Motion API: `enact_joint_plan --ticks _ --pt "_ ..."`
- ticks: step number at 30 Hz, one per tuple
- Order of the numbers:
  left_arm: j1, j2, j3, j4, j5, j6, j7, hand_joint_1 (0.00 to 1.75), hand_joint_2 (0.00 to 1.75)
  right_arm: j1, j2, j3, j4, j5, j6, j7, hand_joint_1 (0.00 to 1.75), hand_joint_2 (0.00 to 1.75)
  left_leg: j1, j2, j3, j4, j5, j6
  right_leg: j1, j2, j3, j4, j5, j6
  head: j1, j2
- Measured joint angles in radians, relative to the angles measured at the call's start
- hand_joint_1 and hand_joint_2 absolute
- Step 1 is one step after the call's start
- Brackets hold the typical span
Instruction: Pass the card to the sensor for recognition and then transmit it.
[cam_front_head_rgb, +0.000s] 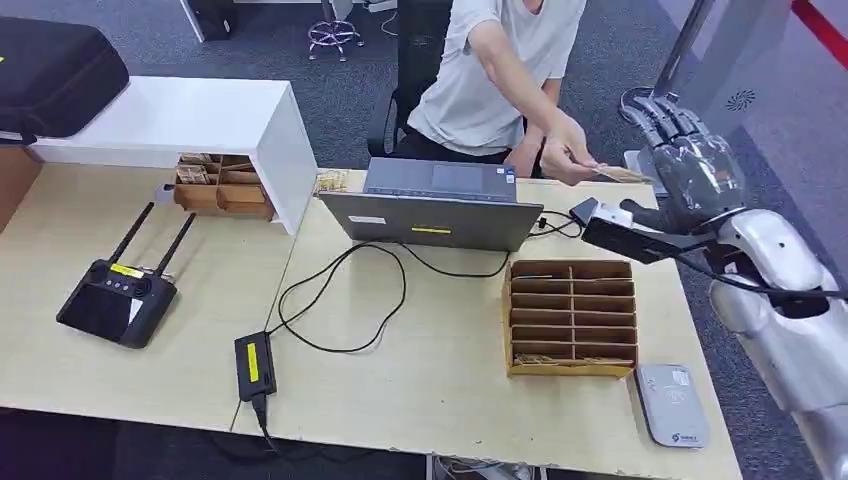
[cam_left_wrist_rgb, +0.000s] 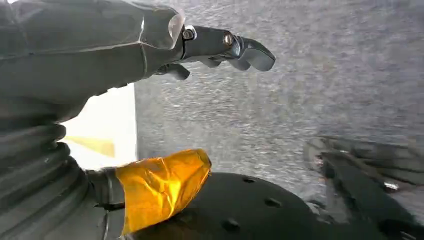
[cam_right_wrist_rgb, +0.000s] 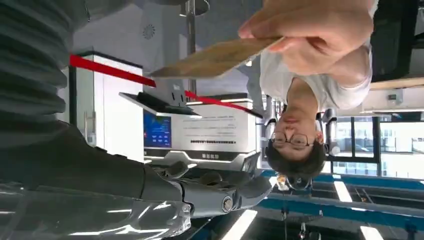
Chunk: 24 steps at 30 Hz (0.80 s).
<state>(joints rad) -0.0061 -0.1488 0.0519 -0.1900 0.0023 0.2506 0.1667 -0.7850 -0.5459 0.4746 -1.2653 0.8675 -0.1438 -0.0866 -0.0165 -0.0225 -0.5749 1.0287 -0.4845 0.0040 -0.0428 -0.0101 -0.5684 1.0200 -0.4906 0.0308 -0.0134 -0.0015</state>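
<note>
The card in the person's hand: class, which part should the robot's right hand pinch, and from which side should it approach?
Pinch the free end of the card, the half sticking out past the person's hand toward the right hand. The card lies nearly flat, so come in edge-on from the robot's side, probably thumb under one face and fingers over the other; the person's fingers cover the far end.

No wording can be read anywhere. The yellow labels on the black power adapter (cam_front_head_rgb: 254, 364), the black antenna controller (cam_front_head_rgb: 116, 298) and the grey laptop (cam_front_head_rgb: 432, 229) are too small to read.
</note>
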Motion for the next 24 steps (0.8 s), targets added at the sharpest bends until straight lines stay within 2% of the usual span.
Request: enact_joint_plan --ticks 2,3,18,19,24 --pt "0.001 0.002 0.000 0.000 -0.002 0.001 -0.010 0.00 1.75 0.003 0.005 0.000 0.006 -0.005 0.000 0.000 0.00 1.75 0.000 0.000 0.000 0.000 0.000 0.000 0.000 0.000 0.000 0.000 0.000 0.000 0.000 0.000" --pt "0.006 0.004 0.000 0.000 0.007 -0.007 -0.132 0.00 1.75 0.071 0.014 0.000 0.010 0.005 -0.024 -0.004 0.00 1.75 0.000 -0.001 0.000 0.000 0.000 0.000 0.000 0.000 0.000 0.000 0.000 0.000 0.000 0.000" --pt "0.007 0.005 0.000 0.000 0.015 -0.011 -0.138 0.00 1.75 0.100 0.032 0.002 0.018 0.012 -0.033 -0.006 0.00 1.75 0.000 -0.001 0.000 0.000 0.000 0.000 0.000 0.000 0.000 0.000 0.000 0.000 0.000 0.000" --pt "0.007 0.005 0.000 0.000 0.016 -0.012 -0.138 0.00 1.75 0.100 0.032 0.002 0.018 0.012 -0.033 -0.006 1.75 1.75 0.000 -0.001 0.000 0.000 0.000 0.000 0.000 0.000 0.000 0.000 0.000 0.000 0.000 0.000" --pt "0.007 0.010 0.000 0.000 0.039 -0.053 -0.137 0.00 1.75 0.100 0.036 0.002 0.021 0.010 -0.033 -0.010 1.75 1.75 0.000 -0.001 0.000 0.000 0.000 0.000 0.000 0.000 0.000 0.000 0.000 0.000 0.000 0.000"
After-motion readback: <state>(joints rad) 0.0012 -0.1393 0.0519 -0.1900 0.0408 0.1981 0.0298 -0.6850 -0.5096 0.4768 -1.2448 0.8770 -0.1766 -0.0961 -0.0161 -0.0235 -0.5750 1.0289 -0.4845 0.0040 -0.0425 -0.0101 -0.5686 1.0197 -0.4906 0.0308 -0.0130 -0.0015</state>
